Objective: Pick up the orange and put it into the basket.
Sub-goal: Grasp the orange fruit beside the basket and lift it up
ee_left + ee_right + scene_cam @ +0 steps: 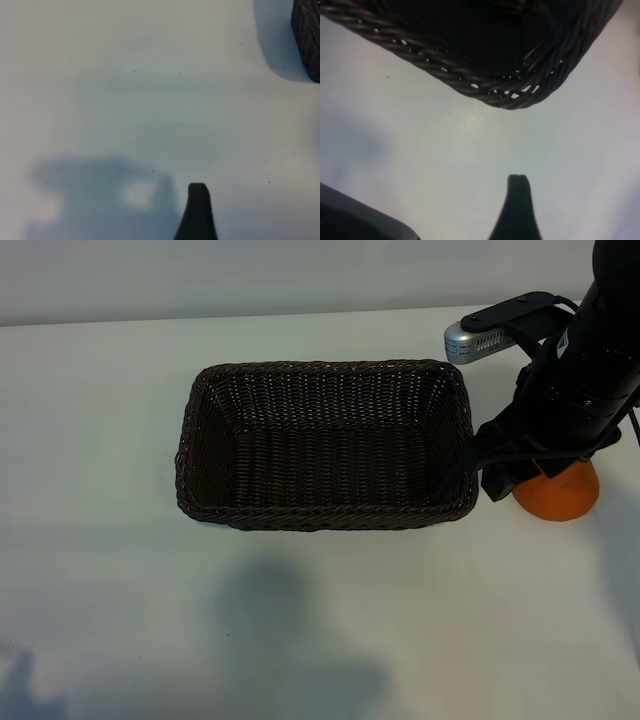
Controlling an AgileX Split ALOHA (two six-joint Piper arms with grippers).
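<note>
exterior view: basket (325, 502) long axis left-right, orange (562, 495) beside.

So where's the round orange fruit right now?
In the exterior view, the round orange fruit sits on the white table beside the dark-brown woven wicker basket's right end.

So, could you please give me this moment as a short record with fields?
orange: on the table, just right of the basket, partly hidden by the right arm
basket: upright, nothing inside
right end effector: over the orange, beside the basket's right rim; grasp not visible
left end effector: above bare table, holding nothing
task: orange not yet in the basket
</note>
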